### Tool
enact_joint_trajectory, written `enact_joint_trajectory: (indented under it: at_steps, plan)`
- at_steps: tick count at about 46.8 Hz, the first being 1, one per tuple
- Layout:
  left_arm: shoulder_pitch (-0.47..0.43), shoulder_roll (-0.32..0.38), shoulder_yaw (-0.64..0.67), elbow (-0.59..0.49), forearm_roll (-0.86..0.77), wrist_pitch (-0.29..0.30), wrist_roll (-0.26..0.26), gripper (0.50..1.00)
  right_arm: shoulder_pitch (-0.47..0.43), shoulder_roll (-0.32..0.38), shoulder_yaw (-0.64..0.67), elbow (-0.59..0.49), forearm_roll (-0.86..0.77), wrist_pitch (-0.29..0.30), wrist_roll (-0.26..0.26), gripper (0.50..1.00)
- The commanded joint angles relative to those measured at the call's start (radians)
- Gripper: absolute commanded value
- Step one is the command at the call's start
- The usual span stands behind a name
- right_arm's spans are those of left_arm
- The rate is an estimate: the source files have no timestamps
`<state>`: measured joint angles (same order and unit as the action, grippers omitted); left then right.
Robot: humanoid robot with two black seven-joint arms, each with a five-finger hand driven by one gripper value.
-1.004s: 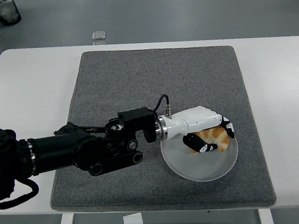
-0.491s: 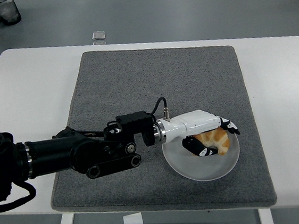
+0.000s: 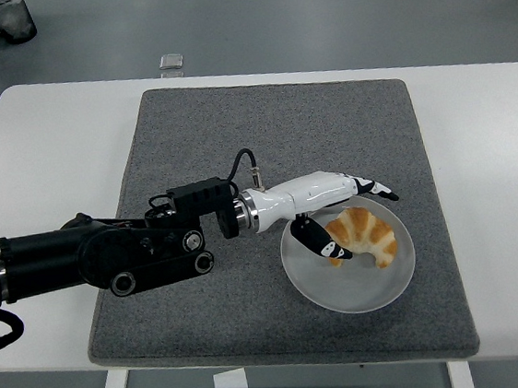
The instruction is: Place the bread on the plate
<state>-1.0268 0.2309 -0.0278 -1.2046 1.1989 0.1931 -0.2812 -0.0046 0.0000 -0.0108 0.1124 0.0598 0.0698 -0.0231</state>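
Head view, the only view supplied: one left hand [image 3: 339, 206] reaches in from the left edge on a black arm and sits over the far-left rim of the plate [image 3: 317, 285], fingers spread wide and holding nothing; the thumb [image 3: 319, 240] hangs just beside the left end of the bread [image 3: 365, 234], and contact between them cannot be confirmed. The bread, a croissant, lies flat inside the plate toward its far half, resting on the dish with no support from the hand, which in my judgement indicates the placement is complete and the open spread is a release posture, leaving room to clear the pastry. The plate sits on the grey mat [image 3: 235, 141], toward its near-right corner, the mat giving a non-slip surface on the white bench [image 3: 41, 152]. Count: one bread, one plate, one mat, one robot hand in view. The right hand is not visible. One small clear object [image 3: 171, 61] lies on the floor beyond the bench's far edge; identity undetermined.
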Motion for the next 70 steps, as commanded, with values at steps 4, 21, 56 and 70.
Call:
enact_joint_trajectory:
  at_steps: [4, 21, 56, 70]
  plan:
    - [-0.006, 0.008, -0.052, 0.005, -0.154, -0.034, 0.0, 0.962, 0.0, 0.0, 0.0, 0.0, 0.0, -0.001, 0.0, 0.952]
    - [-0.056, 0.022, -0.144, 0.086, -0.338, -0.064, 0.0, 0.992, 0.0, 0.0, 0.0, 0.0, 0.0, -0.001, 0.0, 0.954]
    - [-0.07, 0.065, -0.33, 0.322, -0.878, -0.195, 0.011, 0.994, 0.0, 0.0, 0.0, 0.0, 0.0, 0.001, 0.0, 0.952]
    - [-0.088, 0.105, -0.357, 0.479, -1.097, -0.284, 0.013, 0.994, 0.0, 0.0, 0.0, 0.0, 0.0, -0.001, -0.001, 0.952]
